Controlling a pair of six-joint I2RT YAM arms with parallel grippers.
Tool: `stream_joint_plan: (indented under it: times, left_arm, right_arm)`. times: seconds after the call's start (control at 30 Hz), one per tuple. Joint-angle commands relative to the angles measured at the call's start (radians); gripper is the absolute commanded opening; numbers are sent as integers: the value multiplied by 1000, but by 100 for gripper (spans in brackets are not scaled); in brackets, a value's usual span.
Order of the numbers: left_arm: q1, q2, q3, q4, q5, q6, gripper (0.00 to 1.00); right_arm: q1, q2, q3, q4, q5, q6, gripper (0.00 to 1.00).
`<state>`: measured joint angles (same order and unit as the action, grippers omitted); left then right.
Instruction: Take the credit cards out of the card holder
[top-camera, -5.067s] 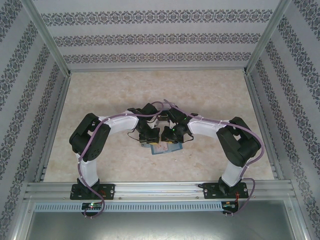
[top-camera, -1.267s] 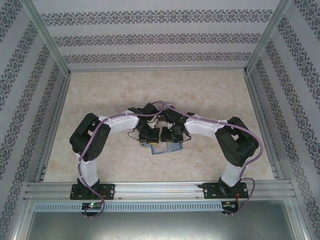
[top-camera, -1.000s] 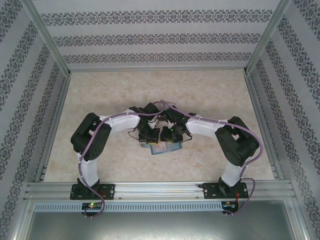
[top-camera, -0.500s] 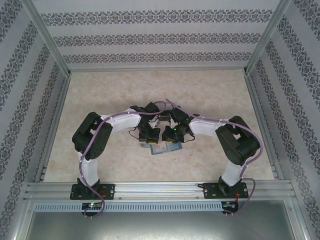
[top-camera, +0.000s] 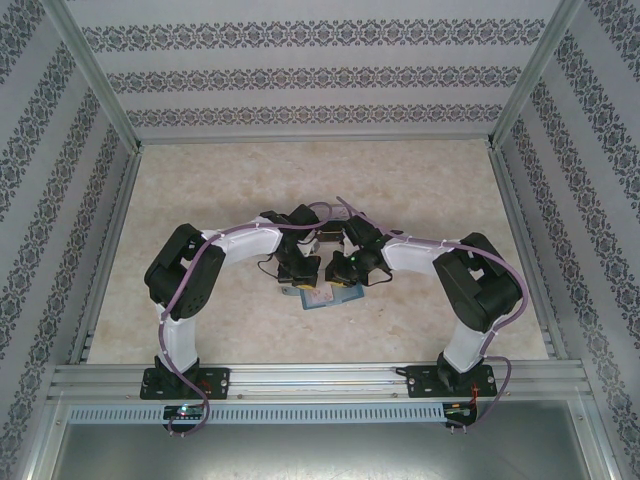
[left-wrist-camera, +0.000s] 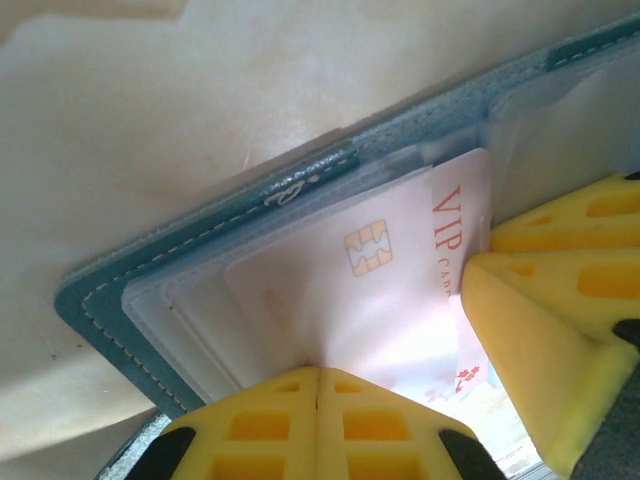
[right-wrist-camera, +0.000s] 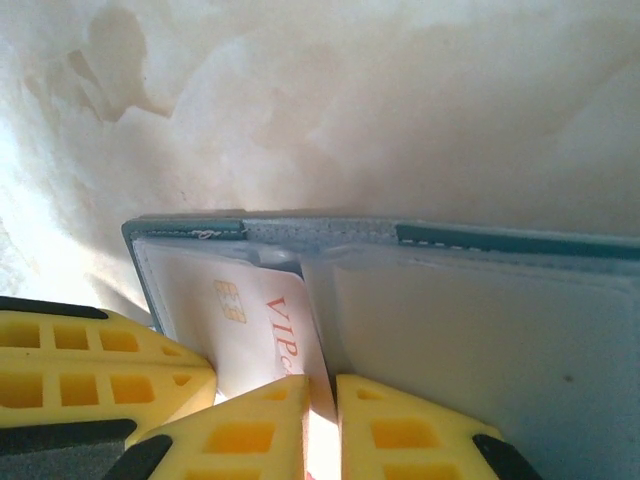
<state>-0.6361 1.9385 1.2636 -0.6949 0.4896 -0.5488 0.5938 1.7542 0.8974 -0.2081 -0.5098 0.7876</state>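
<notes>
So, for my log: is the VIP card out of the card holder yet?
Not fully. The VIP card has one end under a clear pocket of the open card holder, its near edge inside the right gripper.

The card holder (left-wrist-camera: 200, 238) looks like grained, matt teal leather with pale thread stitching; its pockets (right-wrist-camera: 470, 330) are translucent, slightly glossy plastic; the card (left-wrist-camera: 390, 300) is smooth, shiny plastic; the fingers (left-wrist-camera: 540, 335) are matt yellow plastic; the table (left-wrist-camera: 200, 90) looks like smooth stone.
</notes>
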Motion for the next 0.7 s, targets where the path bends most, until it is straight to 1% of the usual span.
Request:
stream_joint_plan:
  times: [0.0, 0.13, 0.27, 0.4, 0.5, 0.67]
  left_arm:
    - [-20, 80, -33, -81, -80, 21, 1]
    - [-21, 80, -33, -82, -80, 21, 1]
    - [-20, 80, -32, -84, -81, 21, 0]
    - [-21, 69, -23, -96, -90, 22, 1]
    - [-21, 48, -11, -116, -110, 25, 2]
    - [-20, 15, 2, -133, -121, 24, 5]
  right_arm:
    - [9, 21, -18, 132, -110, 24, 17]
    - [8, 55, -29, 164, -136, 32, 18]
    - [4, 49, -36, 170, -135, 33, 11]
    - [-5, 14, -39, 144, -108, 23, 5]
    - [-14, -16, -37, 106, -83, 5, 2]
    - [-28, -54, -35, 45, -41, -22, 0]
